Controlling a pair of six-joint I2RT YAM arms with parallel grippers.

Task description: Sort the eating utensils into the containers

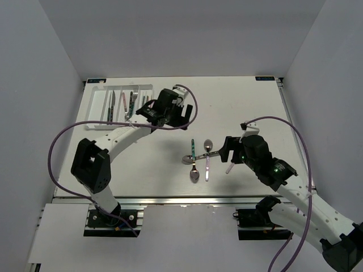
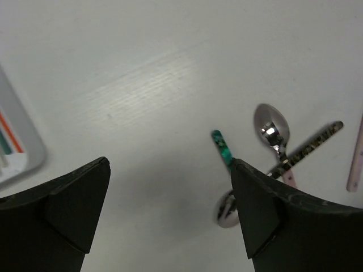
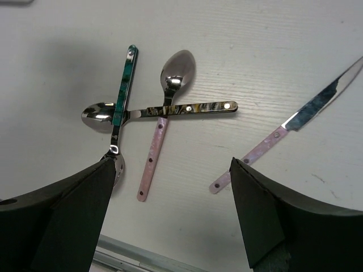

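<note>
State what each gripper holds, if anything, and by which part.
Nothing is held. The left gripper and right gripper both stand open and empty; the spoons and knife lie on the table.

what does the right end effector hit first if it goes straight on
The right end effector would likely meet bare table between the pink-handled spoon and pink-handled knife; depth is unclear.
</note>
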